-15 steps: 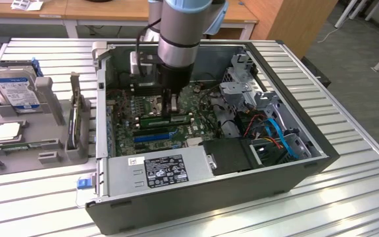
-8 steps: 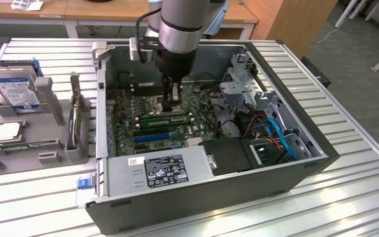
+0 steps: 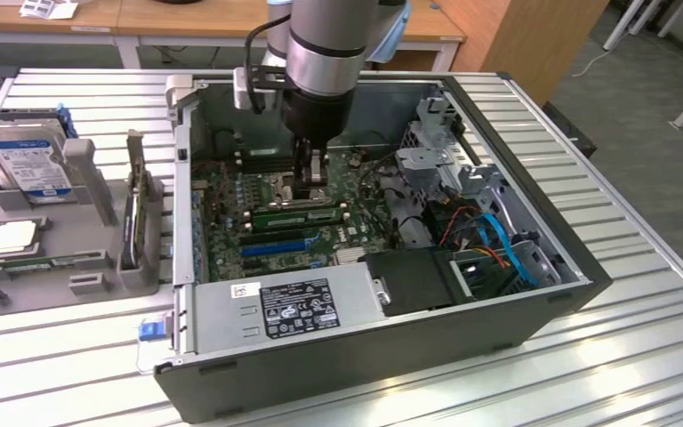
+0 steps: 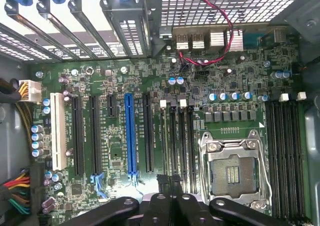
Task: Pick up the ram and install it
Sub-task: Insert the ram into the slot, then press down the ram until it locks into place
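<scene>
- Exterior view: an open computer case (image 3: 317, 378) lies on the slatted metal surface (image 3: 626, 356), and the arm reaches straight down into it.
- The tool (image 3: 314, 190) hangs over the motherboard (image 3: 229, 191) near the middle of the case, its fingers drawn together.
- The ram (image 3: 298, 214) stands on its long edge among the black slots at six o'clock of the tool, just beneath the fingertips. I cannot tell whether they touch it, but they do not pinch it.
- A blue slot (image 3: 277, 242) lies further toward six o'clock, and the power supply (image 3: 288, 307) beyond that.
- At nine o'clock of the case, a grey fixture (image 3: 10, 298) holds a hard drive (image 3: 28, 160) and a square silver processor chip (image 3: 15, 236) — both well apart from the tool.
- Wrist view: the tool (image 4: 170, 186) shows as dark linkages closed to a narrow tip, right over the end of a bank of black memory slots (image 4: 177, 136).
- That bank runs between the long blue slot (image 4: 130, 136) and the open processor socket (image 4: 231, 173) — nothing green is plainly seen between the fingers here.
</scene>
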`<state>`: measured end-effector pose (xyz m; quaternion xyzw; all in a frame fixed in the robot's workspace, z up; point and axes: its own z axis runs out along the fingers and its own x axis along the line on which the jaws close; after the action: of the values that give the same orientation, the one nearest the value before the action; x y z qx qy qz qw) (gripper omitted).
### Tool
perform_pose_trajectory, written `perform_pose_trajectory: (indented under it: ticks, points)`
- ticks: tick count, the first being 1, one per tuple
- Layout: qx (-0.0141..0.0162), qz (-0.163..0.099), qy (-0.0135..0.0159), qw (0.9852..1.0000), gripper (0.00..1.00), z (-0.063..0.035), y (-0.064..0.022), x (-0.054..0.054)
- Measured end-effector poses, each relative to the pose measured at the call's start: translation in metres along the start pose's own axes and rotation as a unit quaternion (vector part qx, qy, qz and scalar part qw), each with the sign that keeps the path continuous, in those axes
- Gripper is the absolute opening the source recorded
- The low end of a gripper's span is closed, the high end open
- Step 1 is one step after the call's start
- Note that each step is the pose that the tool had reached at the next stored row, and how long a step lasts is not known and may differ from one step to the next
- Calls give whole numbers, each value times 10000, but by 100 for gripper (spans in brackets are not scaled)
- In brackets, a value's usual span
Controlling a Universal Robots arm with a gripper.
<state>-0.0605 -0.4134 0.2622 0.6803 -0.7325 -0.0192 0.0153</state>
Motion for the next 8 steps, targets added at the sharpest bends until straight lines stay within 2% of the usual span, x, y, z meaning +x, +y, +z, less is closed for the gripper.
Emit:
perform_pose_trajectory:
  ticks: [8]
  points:
    - [0, 0, 0, 10000, 11, 0, 0, 0]
